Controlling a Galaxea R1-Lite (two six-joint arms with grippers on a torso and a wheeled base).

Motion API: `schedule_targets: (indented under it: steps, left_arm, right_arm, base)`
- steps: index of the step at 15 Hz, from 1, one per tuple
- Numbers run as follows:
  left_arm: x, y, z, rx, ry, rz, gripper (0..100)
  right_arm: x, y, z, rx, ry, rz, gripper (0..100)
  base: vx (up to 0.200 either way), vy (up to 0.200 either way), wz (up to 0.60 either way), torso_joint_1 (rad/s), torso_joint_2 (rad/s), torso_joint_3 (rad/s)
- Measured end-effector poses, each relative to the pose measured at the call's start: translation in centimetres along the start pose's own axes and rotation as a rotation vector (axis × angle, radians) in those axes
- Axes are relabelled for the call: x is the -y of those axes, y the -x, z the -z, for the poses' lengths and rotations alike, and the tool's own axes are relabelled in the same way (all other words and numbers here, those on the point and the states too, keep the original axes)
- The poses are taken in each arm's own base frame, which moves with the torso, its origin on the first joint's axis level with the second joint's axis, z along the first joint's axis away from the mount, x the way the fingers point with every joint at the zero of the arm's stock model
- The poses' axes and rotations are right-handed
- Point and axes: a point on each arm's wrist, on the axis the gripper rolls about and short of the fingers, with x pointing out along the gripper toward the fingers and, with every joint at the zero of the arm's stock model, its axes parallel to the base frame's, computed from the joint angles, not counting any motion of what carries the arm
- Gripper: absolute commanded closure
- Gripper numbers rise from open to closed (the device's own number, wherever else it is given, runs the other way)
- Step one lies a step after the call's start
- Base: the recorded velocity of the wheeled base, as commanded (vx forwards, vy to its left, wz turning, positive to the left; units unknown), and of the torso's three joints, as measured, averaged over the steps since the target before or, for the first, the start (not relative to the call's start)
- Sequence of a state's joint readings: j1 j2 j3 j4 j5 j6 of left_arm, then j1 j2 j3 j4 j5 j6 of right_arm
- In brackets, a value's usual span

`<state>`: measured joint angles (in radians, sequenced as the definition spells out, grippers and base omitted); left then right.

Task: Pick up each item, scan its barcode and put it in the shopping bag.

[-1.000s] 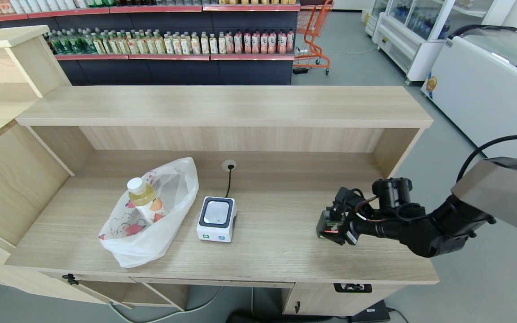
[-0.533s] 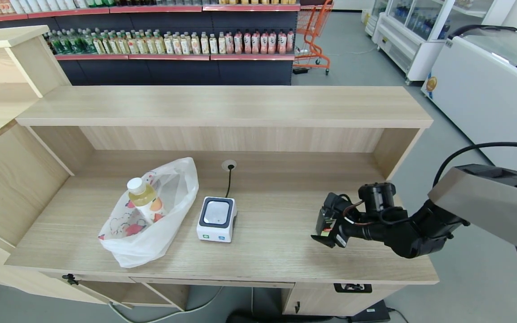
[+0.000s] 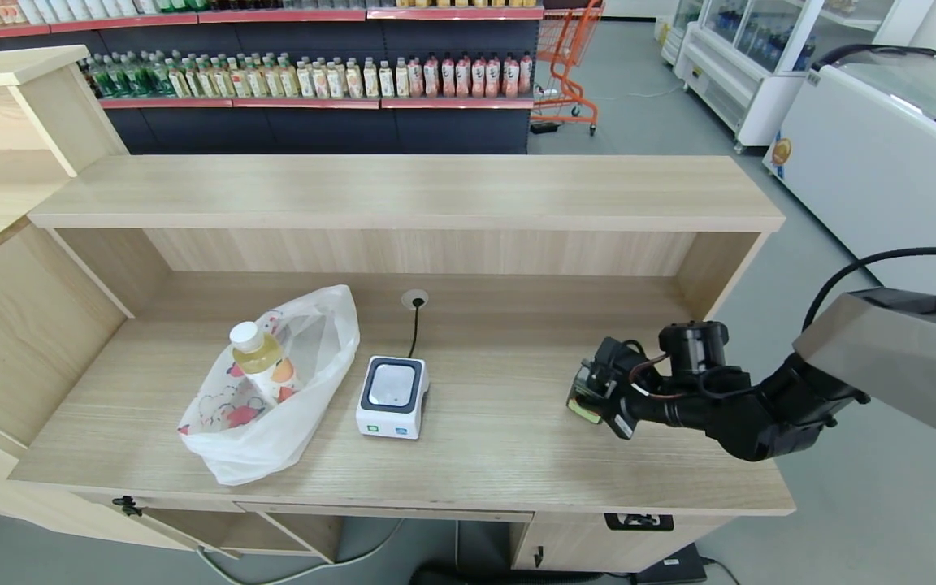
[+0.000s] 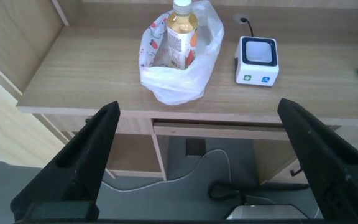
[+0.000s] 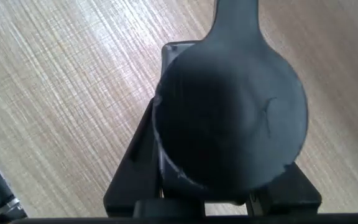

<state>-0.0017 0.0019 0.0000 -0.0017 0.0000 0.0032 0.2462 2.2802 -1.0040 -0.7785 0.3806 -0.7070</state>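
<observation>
One wooden counter (image 3: pixel 500 455) carries the white shopping bag (image 3: pixel 249 443) with a bottle (image 3: pixel 261 366) upright inside, the scanner (image 3: pixel 392 396) just beside it, the right gripper (image 3: pixel 590 396) well apart with something in its grip, and the left gripper (image 4: pixel 199 109) spread wide and empty.

You face a pale wooden desk (image 3: pixel 500 463) with a raised ledge (image 3: pixel 403 191) along its far side. Beyond it, dark shelves (image 3: pixel 314 126) carry rows of bottles (image 3: pixel 314 79). An orange cart (image 3: pixel 569 65) stands on the grey floor (image 3: pixel 647 122). On your right are a white freezer (image 3: pixel 874 162) and a glass-fronted cooler (image 3: pixel 748 57).
</observation>
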Motion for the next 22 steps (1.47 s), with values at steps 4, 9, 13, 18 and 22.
schedule_targets:
  steps: [4,9,13,18,22]
  left_arm:
    - [0.0,0.0,0.0,0.0,0.0,0.0,0]
    - [0.0,0.0,0.0,0.0,0.0,0.0,0]
    - [0.0,0.0,0.0,0.0,0.0,0.0,0]
    - [0.0,0.0,0.0,0.0,0.0,0.0,0]
    - [0.0,0.0,0.0,0.0,0.0,0.0,0]
  right_arm:
    - [2.4,5.9,-2.9,0.062,-0.053,0.115,100]
    - [1.6,17.3,-2.8,0.173,0.322,0.297,100]
    - [-0.1,19.5,-3.2,0.48,1.108,0.136,100]
    - [-4.5,18.8,-1.0,0.674,1.6,-0.052,100]
    - [-5.7,18.5,-1.4,0.855,1.648,-0.058,100]
  base:
    - [0.0,0.0,0.0,0.0,0.0,0.0]
    - [0.0,0.0,0.0,0.0,0.0,0.0]
    - [0.0,0.0,0.0,0.0,0.0,0.0]
    - [0.0,0.0,0.0,0.0,0.0,0.0]
    - [0.0,0.0,0.0,0.0,0.0,0.0]
